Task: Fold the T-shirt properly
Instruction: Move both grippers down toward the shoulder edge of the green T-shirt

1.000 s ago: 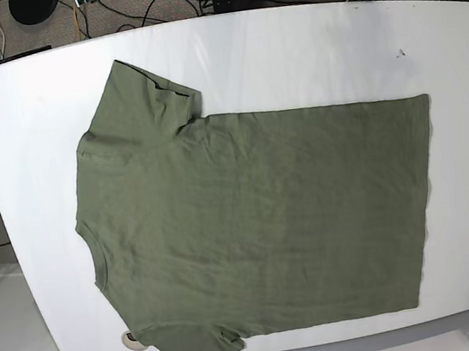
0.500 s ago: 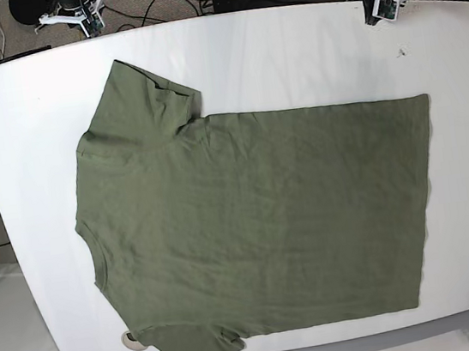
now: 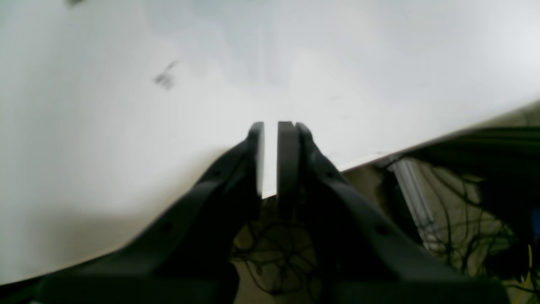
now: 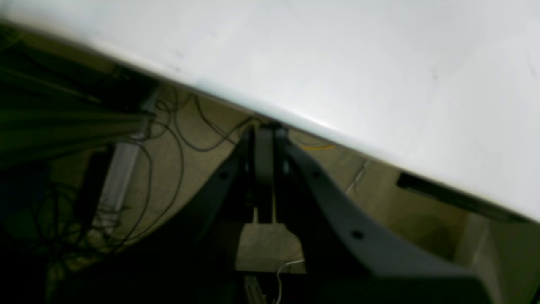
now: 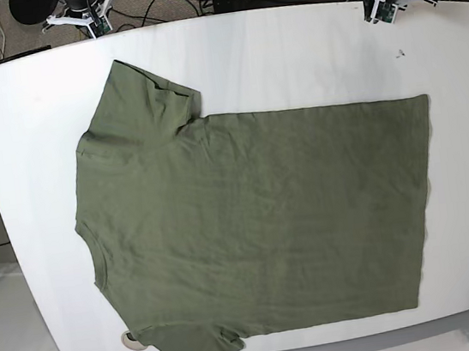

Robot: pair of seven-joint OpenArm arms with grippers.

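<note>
The T-shirt [image 5: 258, 224] is soft, light, limp; grasp hem corners, well ahead of both claws. Left claw [image 3: 270, 126] nearly closed, right claw [image 4: 265, 131] closed; both empty.

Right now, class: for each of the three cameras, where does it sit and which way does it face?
Base: overhead, looking down on the olive-green cotton T-shirt on the white table; both arms at the far edge.
Left wrist: behind the left gripper, jaws nearly shut, over the table edge.
Right wrist: behind the right gripper, jaws shut, facing the floor.
All share the table.
</note>
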